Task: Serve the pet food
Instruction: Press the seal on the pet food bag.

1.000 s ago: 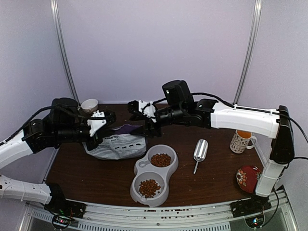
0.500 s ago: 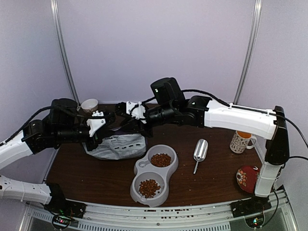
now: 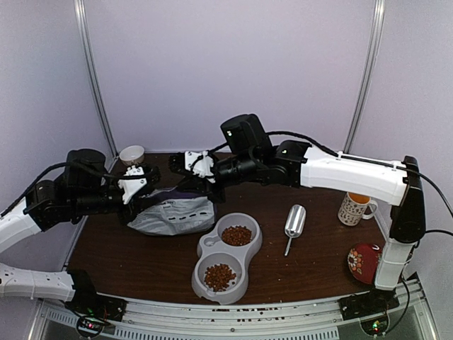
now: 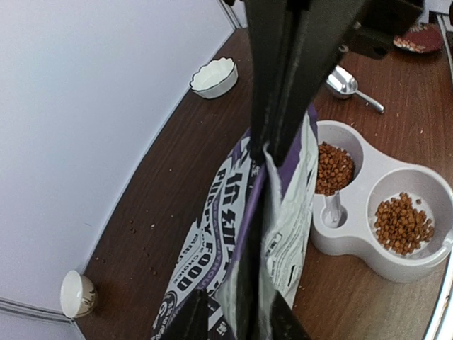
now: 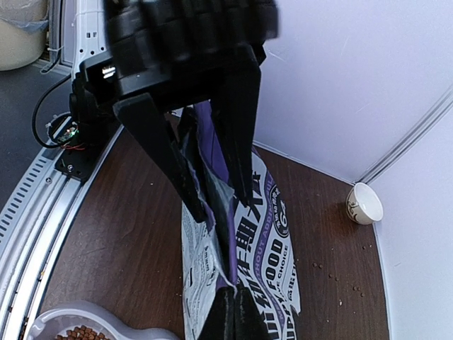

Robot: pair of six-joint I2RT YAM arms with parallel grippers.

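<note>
My right jaws clamping shut on top edge of purple food bag (image 4: 212,234); left jaws standing apart astride it, gripping nothing. In grey double bowl (image 4: 368,258), reddish-brown kibble (image 4: 334,166) lying in both wells. Best: holding mouth upward, moving slowly.

- Table (image 3: 141,258): dark brown wood-grain top, matte.
- Walls (image 3: 233,64): plain pale lavender panels behind the table and on both sides.
- Metal left upright (image 3: 93,78) and right upright (image 3: 365,78) rise at the table's far corners.
- Ribbed aluminium rail (image 3: 233,316) runs along the table's near edge.
- Dark grey floor (image 5: 21,92) lies beyond the rail.
- Light is even, with soft shadows.
</note>
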